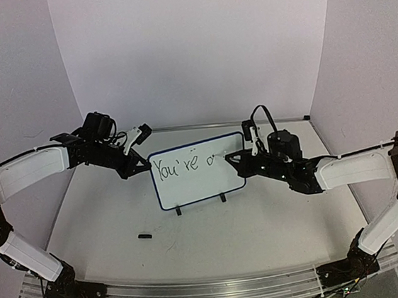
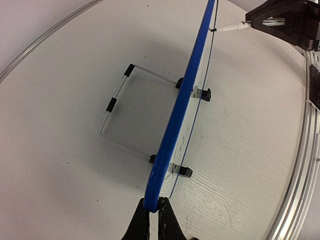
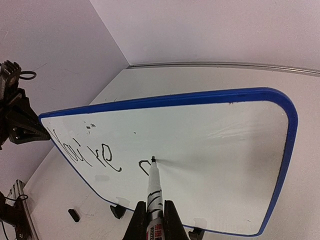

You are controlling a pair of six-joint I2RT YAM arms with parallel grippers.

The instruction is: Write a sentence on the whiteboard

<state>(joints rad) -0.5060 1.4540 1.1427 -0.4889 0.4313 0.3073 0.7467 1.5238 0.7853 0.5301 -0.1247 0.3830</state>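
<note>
Blue-framed whiteboard (image 1: 197, 169) standing on its feet on the table (image 1: 278, 226), left claw (image 2: 153, 207) pinched tight on its side edge, right claw (image 3: 151, 220) squeezing a marker pen (image 3: 152, 185), pen tip touching the board beside the sentence (image 3: 85, 147) start "You're", small black piece (image 1: 145, 235) lying in front

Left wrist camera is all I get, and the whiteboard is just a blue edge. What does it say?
Observer: The sentence on the whiteboard reads "You're", then one unfinished letter.
Operator: Where's the pen?
Observer: The marker, held in the right pincer, has its tip on that unfinished letter, just right of the word.
Operator: Anything on the table?
Observer: A small black piece, maybe a cap, lies in front of the board.
</note>
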